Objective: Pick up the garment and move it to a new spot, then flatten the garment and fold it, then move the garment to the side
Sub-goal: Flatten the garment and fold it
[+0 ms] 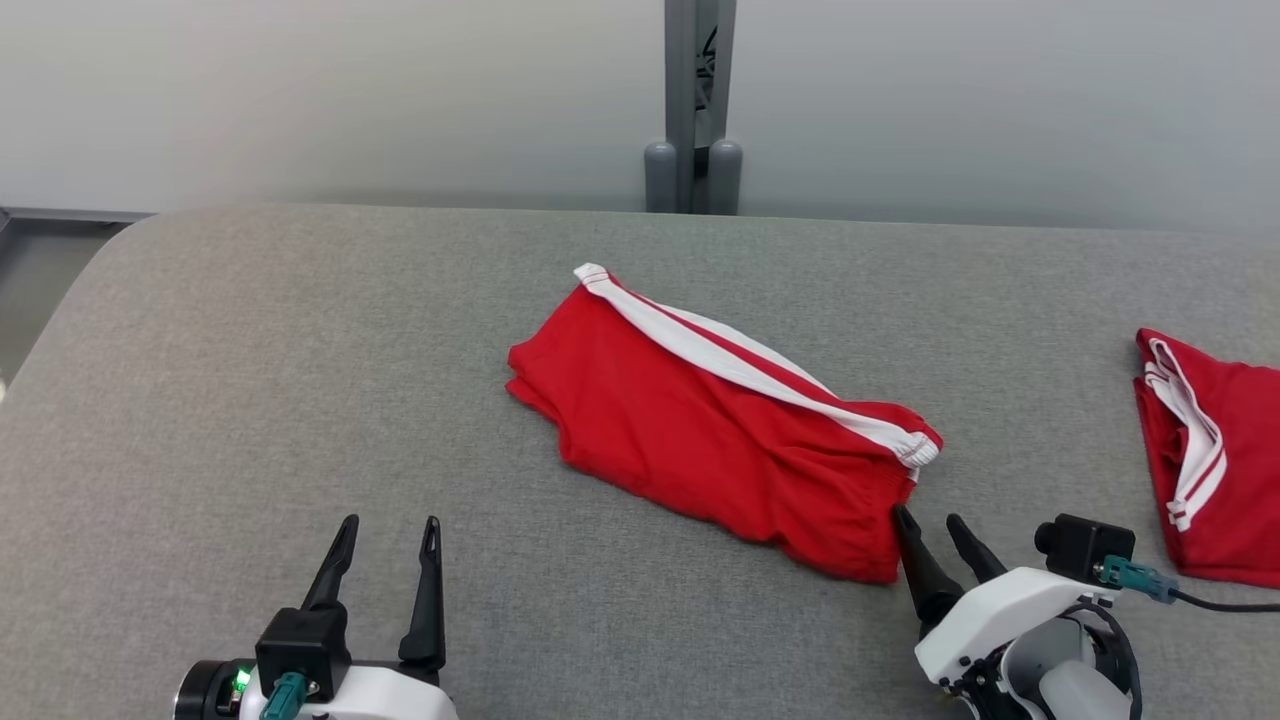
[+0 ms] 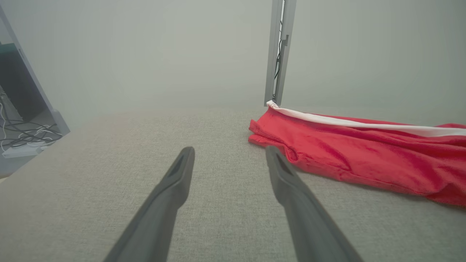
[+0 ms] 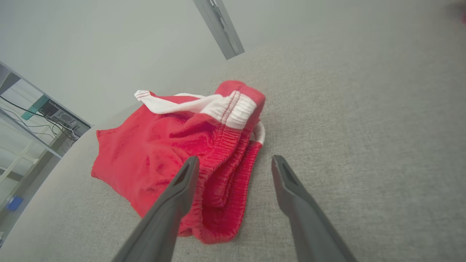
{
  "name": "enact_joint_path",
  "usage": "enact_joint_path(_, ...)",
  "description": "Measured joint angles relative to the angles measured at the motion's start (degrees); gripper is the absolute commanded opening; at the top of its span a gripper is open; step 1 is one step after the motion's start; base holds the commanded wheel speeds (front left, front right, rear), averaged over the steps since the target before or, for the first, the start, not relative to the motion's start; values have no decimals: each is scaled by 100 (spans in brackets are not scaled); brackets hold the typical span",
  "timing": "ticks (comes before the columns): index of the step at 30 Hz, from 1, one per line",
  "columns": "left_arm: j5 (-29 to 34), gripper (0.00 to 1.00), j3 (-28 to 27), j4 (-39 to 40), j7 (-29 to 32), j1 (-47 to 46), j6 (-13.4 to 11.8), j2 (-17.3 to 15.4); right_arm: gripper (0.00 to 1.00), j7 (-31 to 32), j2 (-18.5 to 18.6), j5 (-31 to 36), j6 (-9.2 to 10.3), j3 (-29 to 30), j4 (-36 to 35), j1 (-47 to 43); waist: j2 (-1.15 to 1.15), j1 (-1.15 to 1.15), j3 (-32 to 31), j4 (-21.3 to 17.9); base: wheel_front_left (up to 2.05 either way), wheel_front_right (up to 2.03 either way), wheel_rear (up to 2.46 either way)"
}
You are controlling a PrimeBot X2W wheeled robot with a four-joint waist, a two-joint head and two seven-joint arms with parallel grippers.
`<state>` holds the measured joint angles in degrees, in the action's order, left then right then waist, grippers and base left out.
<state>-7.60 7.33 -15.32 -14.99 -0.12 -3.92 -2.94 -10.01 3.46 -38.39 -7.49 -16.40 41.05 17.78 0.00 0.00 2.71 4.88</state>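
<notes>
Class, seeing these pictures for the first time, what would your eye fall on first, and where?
Red shorts with a white stripe lie in the middle of the table. A second red garment lies at its right edge. The right gripper, open, points at the shorts' near end; the left gripper is open, apart from them.

Bare counter (image 1: 250,400) fills the left half of the head view, open from the left end effector (image 1: 391,521) up to the far edge. The shorts (image 1: 720,440) lie mid-frame and block the centre. The right end effector (image 1: 928,516) has its tips just beside their lower right corner. Second shorts (image 1: 1215,460) lie at the right edge, with a clear strip of counter between the two. A post (image 1: 695,100) stands behind the far edge, upper centre, against the wall (image 1: 300,100).
</notes>
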Motion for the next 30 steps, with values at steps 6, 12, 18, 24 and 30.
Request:
enact_joint_path(6,51,100,58,104,0,-19,-52,7,100,271,1,-583,0,-141,524,209,0,0,91,187,0,0,0)
enact_joint_path(12,47,100,136,158,0,-43,-104,8,100,463,-12,-1288,0,-312,613,350,0,0,194,288,0,0,0)
enact_joint_path(18,31,100,267,179,0,-142,-148,10,100,547,4,-1737,0,-483,695,592,0,0,320,387,0,0,0)
enact_joint_path(24,24,100,308,176,0,-239,-178,11,100,538,24,-2023,8,-688,811,839,0,0,434,504,0,0,0)
enact_joint_path(30,26,100,294,162,0,-262,-196,11,0,489,46,-2319,8,-873,890,949,0,0,450,544,0,0,0)
